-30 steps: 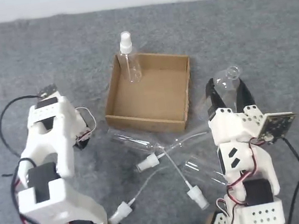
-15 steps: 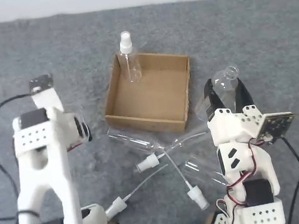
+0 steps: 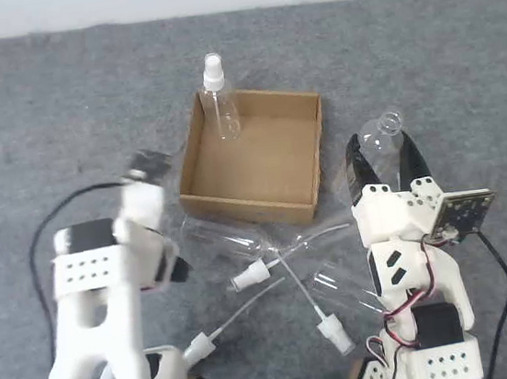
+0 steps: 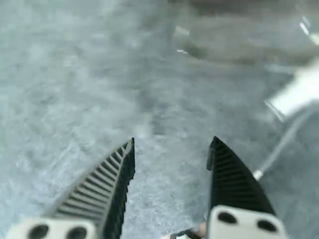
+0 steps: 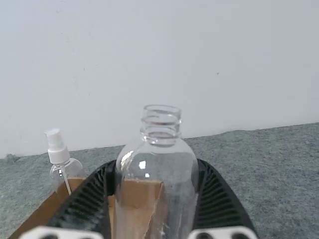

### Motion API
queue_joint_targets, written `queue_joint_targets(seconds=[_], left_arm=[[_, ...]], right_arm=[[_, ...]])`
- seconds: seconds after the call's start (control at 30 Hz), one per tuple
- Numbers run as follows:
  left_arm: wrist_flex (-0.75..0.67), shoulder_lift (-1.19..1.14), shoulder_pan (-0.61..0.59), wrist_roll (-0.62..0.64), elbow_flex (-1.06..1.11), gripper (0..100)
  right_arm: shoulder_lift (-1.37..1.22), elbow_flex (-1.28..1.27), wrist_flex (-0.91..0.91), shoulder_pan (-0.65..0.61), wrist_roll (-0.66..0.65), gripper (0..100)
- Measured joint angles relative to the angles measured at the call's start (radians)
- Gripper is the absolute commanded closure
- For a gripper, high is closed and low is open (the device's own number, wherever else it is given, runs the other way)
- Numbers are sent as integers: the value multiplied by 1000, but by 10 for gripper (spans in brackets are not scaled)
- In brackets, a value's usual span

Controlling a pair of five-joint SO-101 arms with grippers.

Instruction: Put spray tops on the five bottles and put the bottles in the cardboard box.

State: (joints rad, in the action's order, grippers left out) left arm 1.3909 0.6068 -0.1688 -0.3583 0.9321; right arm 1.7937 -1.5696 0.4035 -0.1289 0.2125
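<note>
One topless bottle (image 5: 157, 164) in right tool (image 3: 379, 140) beside box (image 3: 246, 205); left tool (image 4: 172, 144) wide over carpet (image 4: 75, 74).

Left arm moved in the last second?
Yes. In the high view the left arm has swung right, from well left of the cardboard box to close beside its near left corner.

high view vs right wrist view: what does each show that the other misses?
The high view adds loose spray tops and lying bottles on the carpet. The right wrist view adds more of the white wall behind. Both show the right claw shut on the held bottle, upright and uncapped, the cardboard box, and a capped bottle standing in it.
</note>
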Motion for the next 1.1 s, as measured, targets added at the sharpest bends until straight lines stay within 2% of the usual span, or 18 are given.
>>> queue_joint_targets(seconds=[0.13, 0.33, 0.57, 0.73, 1.1], left_arm=[[0, 21, 121, -58, 46, 775], [0, 74, 259, -71, 100, 776], [-26, 141, 374, -192, 184, 776], [-114, 149, 451, -253, 301, 776], [-157, 150, 483, -308, 339, 776]], right_arm=[[0, 0, 0, 0, 0, 986], [0, 0, 0, 0, 0, 986], [0, 0, 0, 0, 0, 986], [0, 0, 0, 0, 0, 986], [0, 0, 0, 0, 0, 986]])
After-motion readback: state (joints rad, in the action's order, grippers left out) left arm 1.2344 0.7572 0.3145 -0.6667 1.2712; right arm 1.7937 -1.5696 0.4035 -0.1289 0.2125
